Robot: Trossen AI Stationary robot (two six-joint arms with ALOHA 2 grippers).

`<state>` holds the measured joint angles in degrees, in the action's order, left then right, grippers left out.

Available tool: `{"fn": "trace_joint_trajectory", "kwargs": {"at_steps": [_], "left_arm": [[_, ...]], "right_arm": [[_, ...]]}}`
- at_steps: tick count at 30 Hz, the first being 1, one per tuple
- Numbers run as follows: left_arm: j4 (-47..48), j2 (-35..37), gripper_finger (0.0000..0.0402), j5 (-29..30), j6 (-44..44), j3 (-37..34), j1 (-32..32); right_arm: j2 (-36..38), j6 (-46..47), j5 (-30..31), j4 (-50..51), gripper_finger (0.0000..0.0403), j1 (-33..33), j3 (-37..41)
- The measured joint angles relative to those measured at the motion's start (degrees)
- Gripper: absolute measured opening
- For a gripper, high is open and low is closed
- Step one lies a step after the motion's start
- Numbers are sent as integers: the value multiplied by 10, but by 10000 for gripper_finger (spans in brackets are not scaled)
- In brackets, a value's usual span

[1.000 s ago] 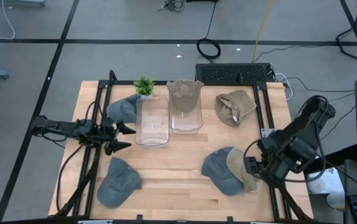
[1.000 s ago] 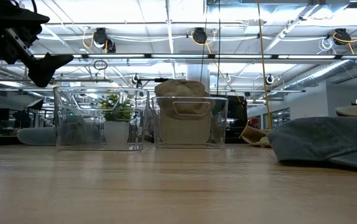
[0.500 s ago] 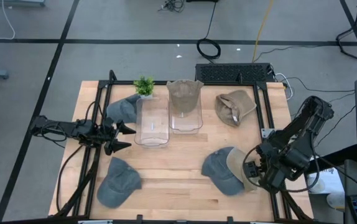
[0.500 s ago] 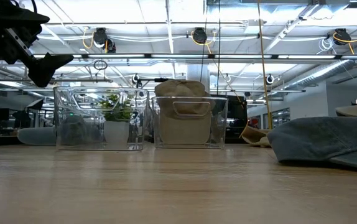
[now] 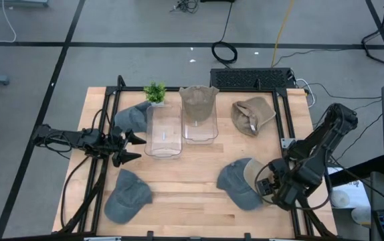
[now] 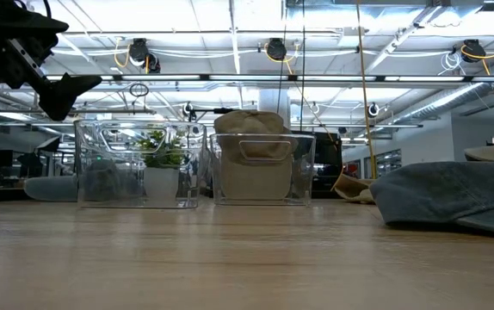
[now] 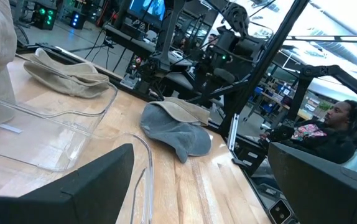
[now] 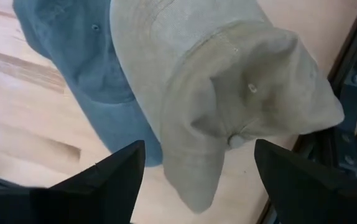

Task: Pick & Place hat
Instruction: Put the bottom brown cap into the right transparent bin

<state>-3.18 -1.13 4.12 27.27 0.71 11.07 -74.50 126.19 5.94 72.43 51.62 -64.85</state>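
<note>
A tan hat (image 8: 228,93) lies near the table's right edge, its brim overlapping a blue hat (image 8: 79,56) beside it (image 5: 235,184). My right gripper (image 8: 197,180) hangs open just above the tan hat (image 5: 254,177), pointing down, a finger on either side and touching nothing. My left gripper (image 5: 130,147) waits open and level at the table's left, next to a clear bin (image 5: 164,130). A second clear bin (image 5: 200,124) holds another tan hat (image 5: 199,102).
A blue hat (image 5: 126,195) lies at the near left and another (image 5: 132,115) behind the left bin. A tan hat (image 5: 252,115) rests at the far right. A small potted plant (image 5: 155,92) stands at the far edge. Black frame rails (image 5: 287,127) run along both sides.
My right gripper has come down toward the tan hat and drifted a little toward the table's near edge, rolling slightly. Its fingers stay apart. The hats have not moved.
</note>
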Motion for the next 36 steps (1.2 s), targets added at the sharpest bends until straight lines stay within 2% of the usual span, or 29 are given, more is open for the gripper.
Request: {"fn": "trace_joint_trajectory", "kwargs": {"at_steps": [23,27,36], "left_arm": [[0,0,381,0,0,0,0],[0,0,381,0,0,0,0],[0,0,381,0,0,0,0]], "right_arm": [[0,-71,-2,-152,290,0,112],[0,-76,-19,-188,290,-2,136],[0,-90,-31,-206,290,-2,164]]}}
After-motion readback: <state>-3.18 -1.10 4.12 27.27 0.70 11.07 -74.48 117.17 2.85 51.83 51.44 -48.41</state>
